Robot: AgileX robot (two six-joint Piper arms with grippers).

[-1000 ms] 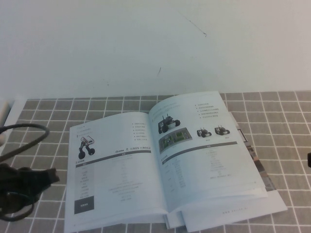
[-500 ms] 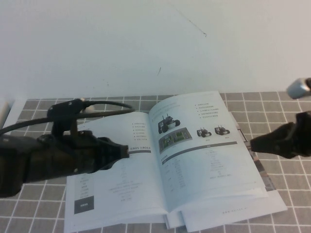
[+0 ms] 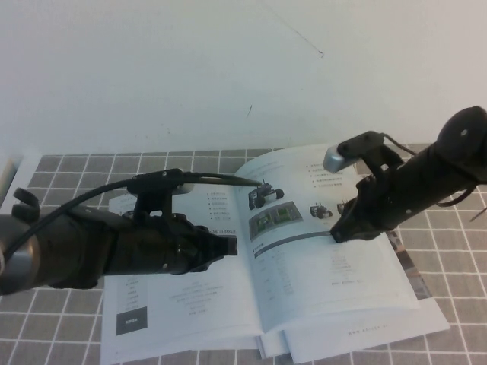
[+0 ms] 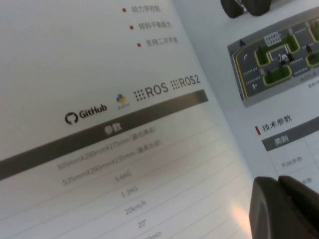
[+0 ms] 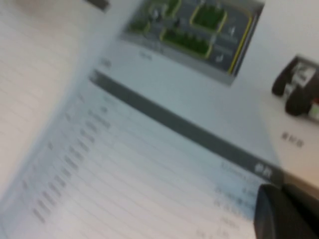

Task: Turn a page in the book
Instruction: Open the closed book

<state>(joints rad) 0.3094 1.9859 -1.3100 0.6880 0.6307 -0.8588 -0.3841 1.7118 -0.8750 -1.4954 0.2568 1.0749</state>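
Observation:
The book (image 3: pixel 190 304) lies open on the tiled table. Its left leaf shows a white two-wheeled robot and a black square. The page (image 3: pixel 327 266) is the right-hand leaf, with small black wheeled robots, a grey bar (image 5: pixel 189 132) and a table. My left gripper (image 3: pixel 232 245) is shut and empty, low over the left leaf close to the spine, and its tip (image 4: pixel 277 183) points toward the page (image 4: pixel 279 99). My right gripper (image 3: pixel 337 234) is shut with nothing in it, its tip (image 5: pixel 280 191) down at the grey bar. I cannot tell whether either tip touches the paper.
Colourful-edged magazine sheets (image 3: pixel 407 262) stick out beneath the book on its right and front. The grey tiled table surface (image 3: pixel 456 304) runs around it, with a white wall (image 3: pixel 190 68) behind. A black cable (image 3: pixel 84 199) loops over the left arm.
Both arms have swung in over the book. The left gripper moved right across the left leaf toward the spine. The right gripper came from the right edge down onto the page.

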